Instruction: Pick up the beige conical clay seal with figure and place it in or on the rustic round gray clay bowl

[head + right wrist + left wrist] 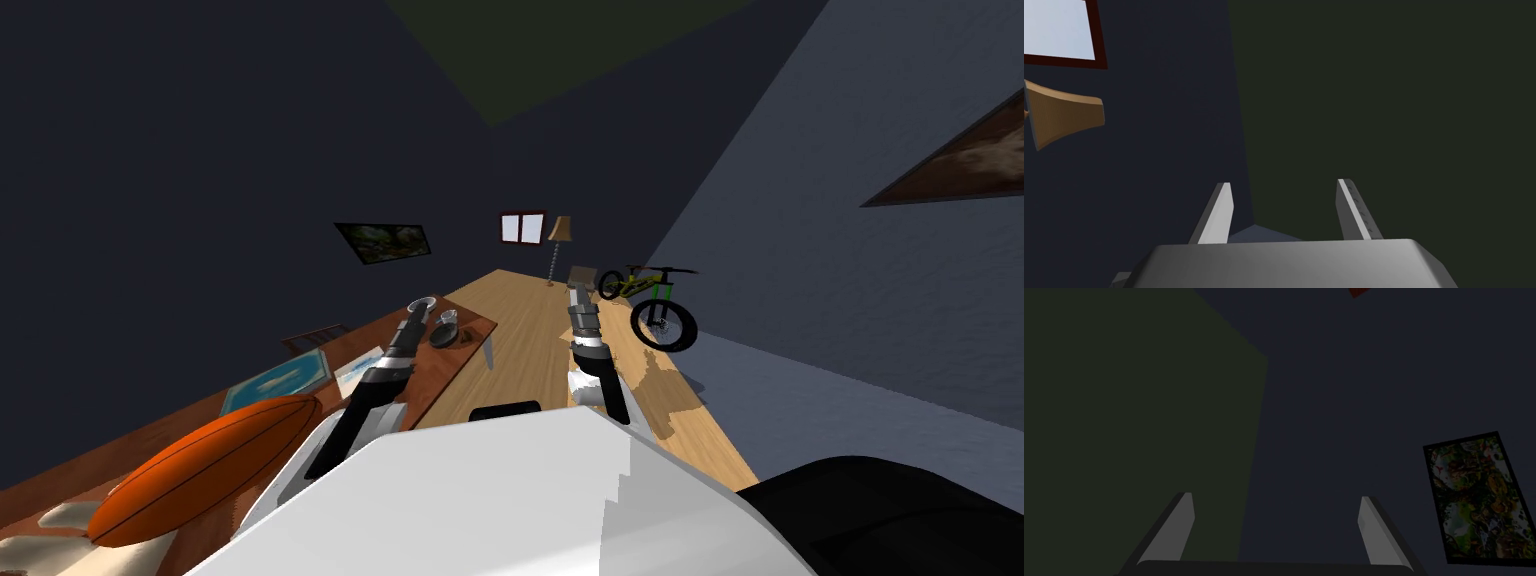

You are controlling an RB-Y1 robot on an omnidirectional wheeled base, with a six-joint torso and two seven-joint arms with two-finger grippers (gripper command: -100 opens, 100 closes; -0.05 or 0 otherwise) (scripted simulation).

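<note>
On the brown table [300, 395] to my left lies a dark grey round bowl [444, 338] near the far end. A small white object, roughly cup-shaped, stands just behind it; it is too small to tell what it is. My left gripper [422, 303] hovers raised beside these two, on their left, pointing up and away from the table. Its fingers [1184, 523] stand open with nothing between them. My right gripper [580, 272] is held up over the wooden floor, open and empty, as its fingers [1221, 210] show.
An orange rugby ball [205, 465], a teal flat book [278, 380] and a white sheet [360, 370] lie on the near part of the table. A bicycle [650, 300] and a floor lamp [558, 240] stand at the far right of the wooden floor [530, 330].
</note>
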